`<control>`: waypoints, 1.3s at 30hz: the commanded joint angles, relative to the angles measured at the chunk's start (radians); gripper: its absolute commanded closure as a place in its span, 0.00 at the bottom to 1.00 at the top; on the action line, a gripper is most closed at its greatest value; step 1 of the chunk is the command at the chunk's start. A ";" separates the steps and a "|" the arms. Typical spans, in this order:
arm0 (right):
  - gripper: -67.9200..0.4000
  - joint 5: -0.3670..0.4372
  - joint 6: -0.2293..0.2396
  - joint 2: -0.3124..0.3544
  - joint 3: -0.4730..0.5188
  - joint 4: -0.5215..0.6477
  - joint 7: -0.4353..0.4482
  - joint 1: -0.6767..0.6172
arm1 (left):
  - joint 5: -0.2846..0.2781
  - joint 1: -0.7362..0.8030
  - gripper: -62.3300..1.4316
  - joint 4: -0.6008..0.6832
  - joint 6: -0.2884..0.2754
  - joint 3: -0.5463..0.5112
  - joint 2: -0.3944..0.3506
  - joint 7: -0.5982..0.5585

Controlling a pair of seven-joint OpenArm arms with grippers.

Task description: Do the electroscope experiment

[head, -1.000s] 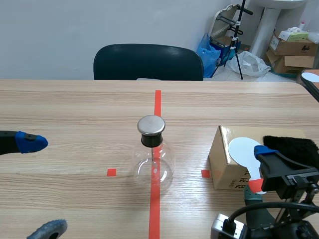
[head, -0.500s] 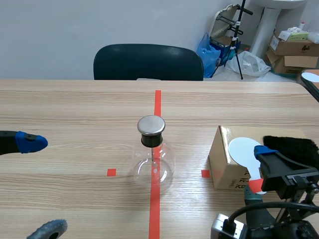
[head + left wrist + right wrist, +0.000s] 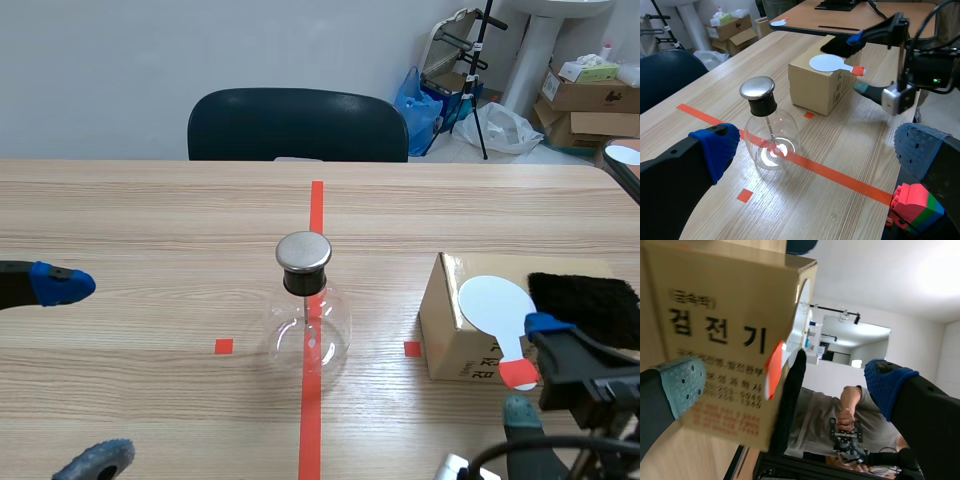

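Note:
A glass flask electroscope point(image 3: 306, 322) with a metal cap point(image 3: 303, 252) stands on the red tape line at the table's middle. To its right is a cardboard box point(image 3: 450, 325). On the box lie a white paddle point(image 3: 492, 300) with a red handle point(image 3: 518, 375) and a black fur cloth point(image 3: 585, 297). My right gripper point(image 3: 531, 368) is open at the box's near corner. In the right wrist view the red handle point(image 3: 774, 369) lies between its fingers. My left gripper point(image 3: 78, 373) is open at the table's left, well away from the flask point(image 3: 771, 140).
A dark chair point(image 3: 298, 125) stands behind the table's far edge, with boxes and bags on the floor beyond. A small coloured brick block point(image 3: 914, 206) shows by my left gripper's finger. A person point(image 3: 840, 415) is visible past the box.
My right gripper has moved slightly to the right beside the box. The left arm, flask, box and paddle have not moved.

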 commanded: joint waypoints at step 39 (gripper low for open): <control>0.00 1.404 0.896 0.094 0.213 0.766 0.243 -0.187 | -0.169 0.094 0.00 0.273 0.349 -0.021 0.282 0.380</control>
